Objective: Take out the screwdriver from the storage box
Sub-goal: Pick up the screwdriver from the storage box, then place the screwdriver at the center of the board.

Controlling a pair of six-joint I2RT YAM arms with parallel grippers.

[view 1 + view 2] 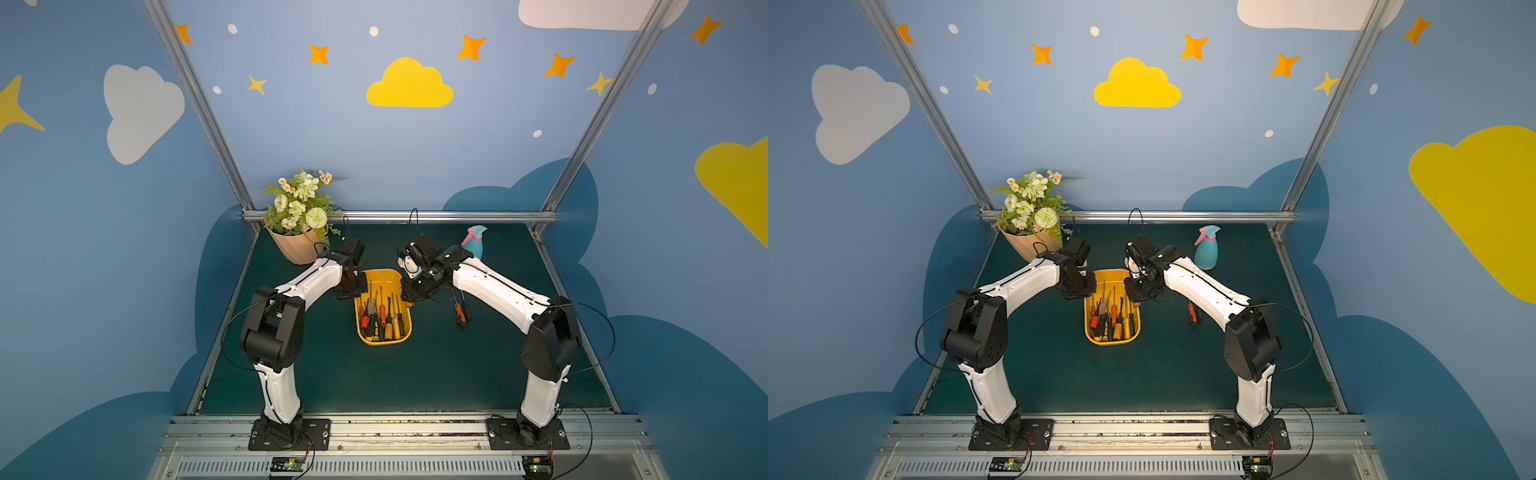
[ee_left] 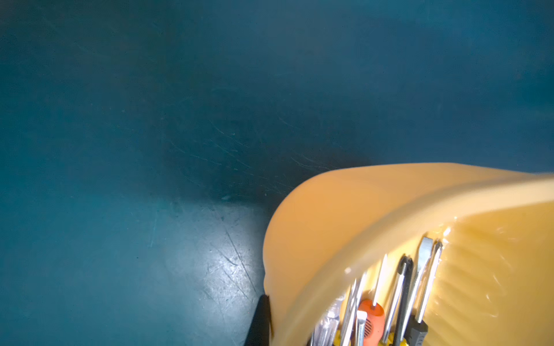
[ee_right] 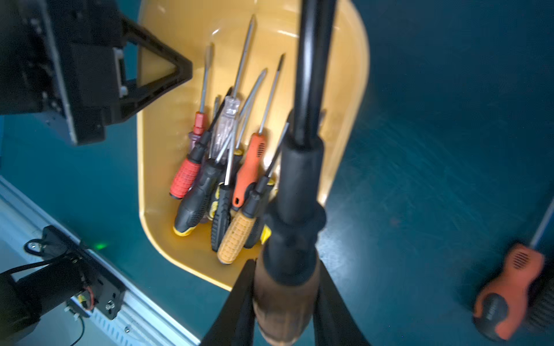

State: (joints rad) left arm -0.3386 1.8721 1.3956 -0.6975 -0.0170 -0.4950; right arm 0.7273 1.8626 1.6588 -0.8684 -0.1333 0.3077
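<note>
Screwdriver (image 3: 287, 287) in right gripper (image 3: 284, 269), storage box (image 3: 153, 149) edge

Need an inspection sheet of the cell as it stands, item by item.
Surface: dark green mat, scuffed.
Job's things: yellow storage box mid-mat, holding several screwdrivers; an orange-handled screwdriver lies on the mat beside it.
Clutter: flowerpot and spray bottle, both at the back.
Grippers: left gripper shut at the box's rim; right gripper shut on a brown-handled screwdriver.
Cables: black loops by both arms, clear of the box.
Surroundings: blue walls, aluminium frame.
</note>
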